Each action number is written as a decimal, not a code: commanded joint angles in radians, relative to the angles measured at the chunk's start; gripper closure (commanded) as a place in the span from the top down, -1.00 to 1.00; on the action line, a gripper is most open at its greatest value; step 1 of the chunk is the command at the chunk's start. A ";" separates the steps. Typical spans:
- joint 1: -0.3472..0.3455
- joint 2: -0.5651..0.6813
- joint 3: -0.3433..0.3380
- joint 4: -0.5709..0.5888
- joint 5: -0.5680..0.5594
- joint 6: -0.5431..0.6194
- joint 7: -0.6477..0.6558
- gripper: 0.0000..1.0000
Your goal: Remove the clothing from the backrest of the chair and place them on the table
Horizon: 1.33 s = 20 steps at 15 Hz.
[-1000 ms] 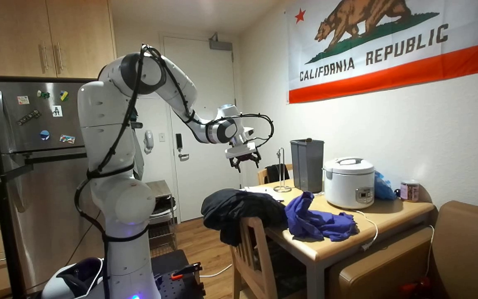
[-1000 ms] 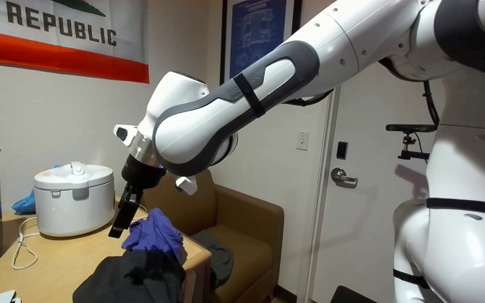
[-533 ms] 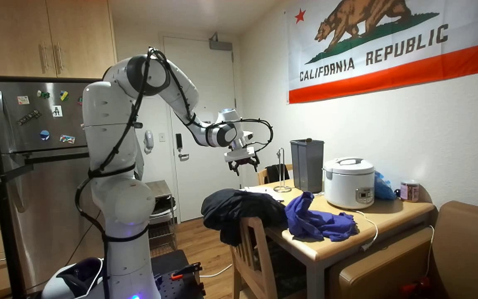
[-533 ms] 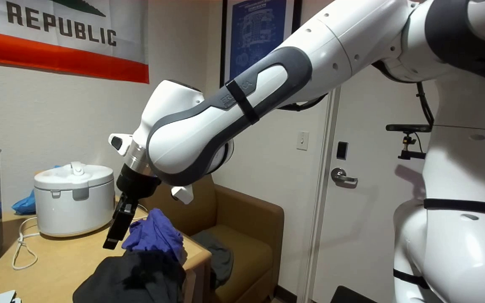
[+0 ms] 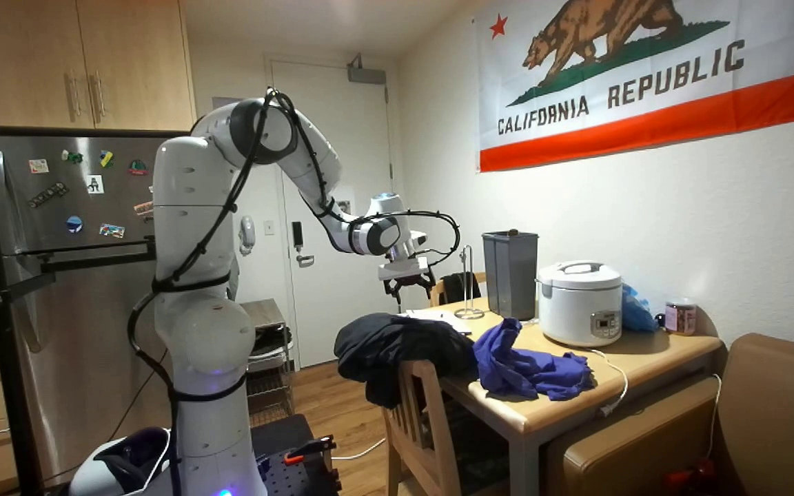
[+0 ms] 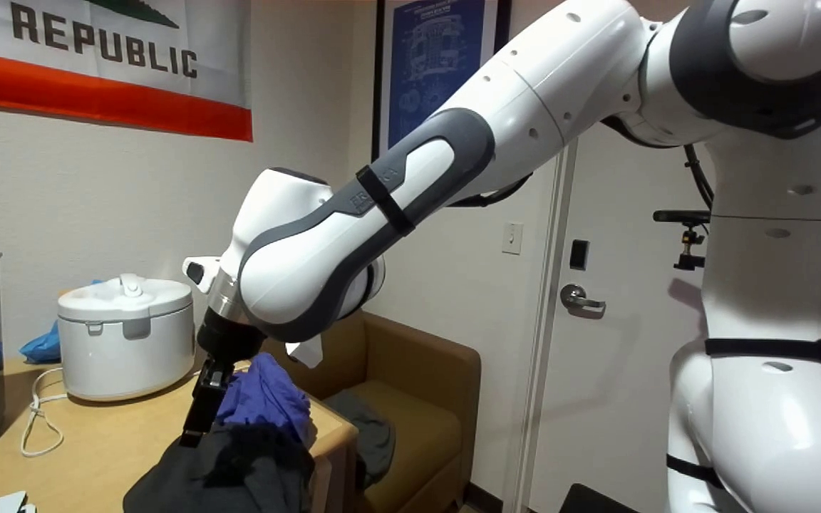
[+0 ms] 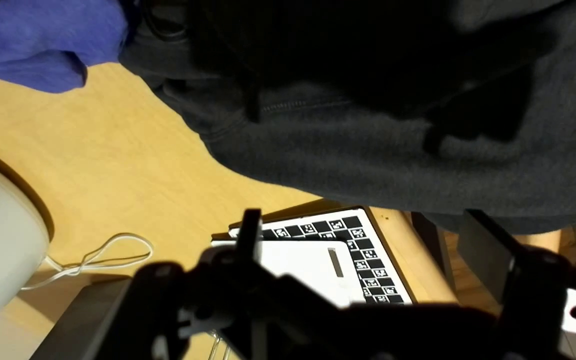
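A large black garment [image 5: 397, 344] hangs over the wooden chair backrest [image 5: 440, 420], and part of it lies on the table edge. It also shows in an exterior view [image 6: 239, 474] and fills the top of the wrist view [image 7: 328, 145]. I cannot tell a separate navy-blue garment in this dark heap. The light-brown table [image 5: 666, 351] also shows in the wrist view [image 7: 143, 170]. My gripper [image 7: 363, 215] [image 5: 412, 296] is open and empty, its fingers wide apart. In both exterior views it points down above the garment [image 6: 192, 438]; contact is not visible.
A blue-violet cloth [image 5: 528, 365] lies on the table beside the black garment. A white rice cooker [image 5: 579, 303], a grey bin [image 5: 509, 275], a metal stand [image 5: 468, 289] and a checkered board [image 7: 363, 245] are on the table. A brown armchair [image 6: 410, 413] stands beyond.
My gripper has moved down toward the black garment, its fingertips now overlapping the garment's top edge in an exterior view. The garment, the blue-violet cloth and the chair have not moved.
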 commanded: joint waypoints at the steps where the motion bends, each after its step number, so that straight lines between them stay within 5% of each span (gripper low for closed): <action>1: -0.043 0.050 0.033 0.028 0.012 -0.004 -0.015 1.00; 9: -0.089 0.113 0.064 0.067 0.012 -0.175 0.006 1.00; 10: -0.092 0.116 0.065 0.072 0.011 -0.190 0.004 0.55; 20: -0.097 0.123 0.063 0.108 -0.004 -0.273 0.023 -0.90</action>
